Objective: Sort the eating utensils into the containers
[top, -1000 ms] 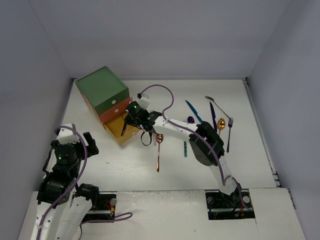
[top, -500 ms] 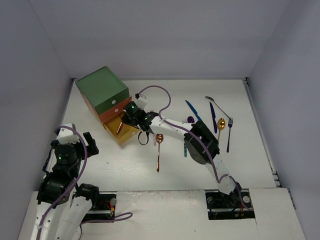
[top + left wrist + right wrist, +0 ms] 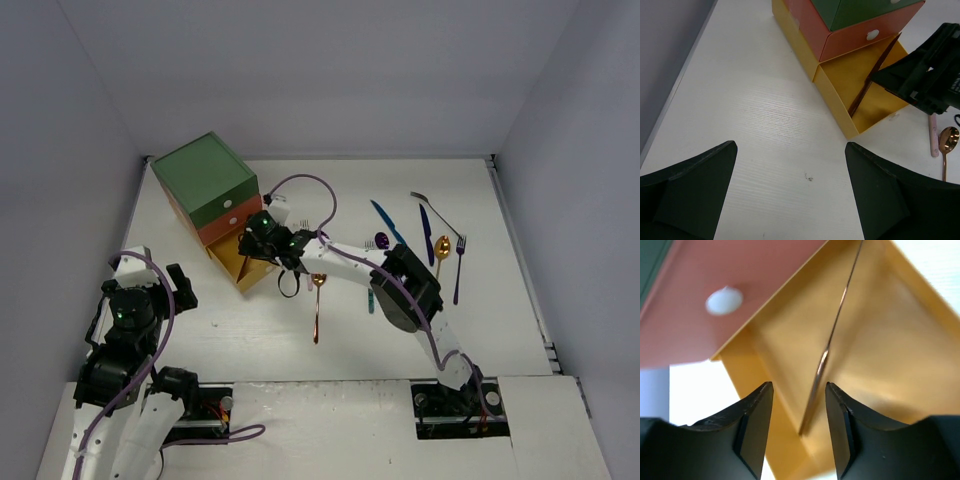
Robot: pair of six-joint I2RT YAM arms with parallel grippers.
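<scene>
The green-topped chest (image 3: pixel 205 180) stands at the back left with its yellow bottom drawer (image 3: pixel 238 264) pulled open. The green and orange-red drawers are shut. My right gripper (image 3: pixel 258 242) hovers over the yellow drawer (image 3: pixel 880 355), open. A slim copper utensil (image 3: pixel 829 346) leans inside the drawer below the jaws, touching neither finger. It also shows in the left wrist view (image 3: pixel 867 87). My left gripper (image 3: pixel 790 200) is open and empty over bare table, near the front left (image 3: pixel 178 285). Other utensils lie on the table to the right.
A copper spoon (image 3: pixel 317 298) and a pink utensil (image 3: pixel 933 140) lie just right of the drawer. A teal utensil (image 3: pixel 370 298), purple spoon (image 3: pixel 381 240), blue knives (image 3: pixel 386 222), silver fork (image 3: pixel 430 205), gold spoon (image 3: pixel 441 250) and purple fork (image 3: pixel 458 268) lie at the right.
My right gripper has shifted a little to the left, further over the yellow drawer. The left arm has not moved.
</scene>
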